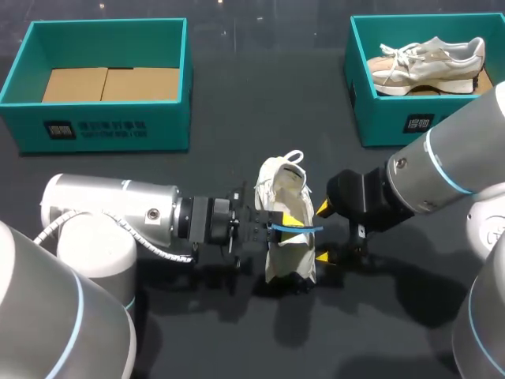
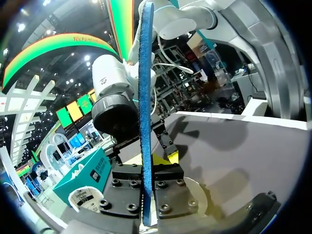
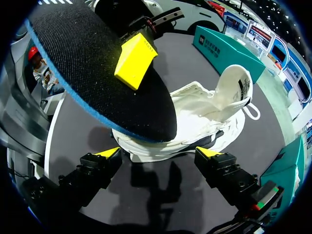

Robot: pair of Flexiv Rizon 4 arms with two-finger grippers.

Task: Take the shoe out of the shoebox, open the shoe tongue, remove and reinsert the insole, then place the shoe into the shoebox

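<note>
1. Left arm: comes in from the left, lying low over the near tabletop.
2. Left hand: closed on the insole, which stands on edge between its two fingers. One yellow fingertip presses on the insole's dark upper face.
3. Insole: black fabric face with a blue rim, held out of the shoe, just above its opening.
4. Shoe: white, resting on the dark tabletop mid-table between the two hands and outside both boxes. The heel loop points to the far side. There is dark lettering on the heel tab, too small to make out.
5. Right arm: comes in from the right.
6. Right hand: open and gripping nothing. Its yellow-tipped fingers are spread wide at the shoe's side and do not touch it.
7. Left shoebox: teal, far left, lid off, with brown cardboard in the bottom. The front wall has a dark square mark and dark print, not legible.
8. Right shoebox: teal, far right, with a dark square mark on the front wall, not legible. It holds a second shoe, cream and beige, sitting upright on its sole.
</note>
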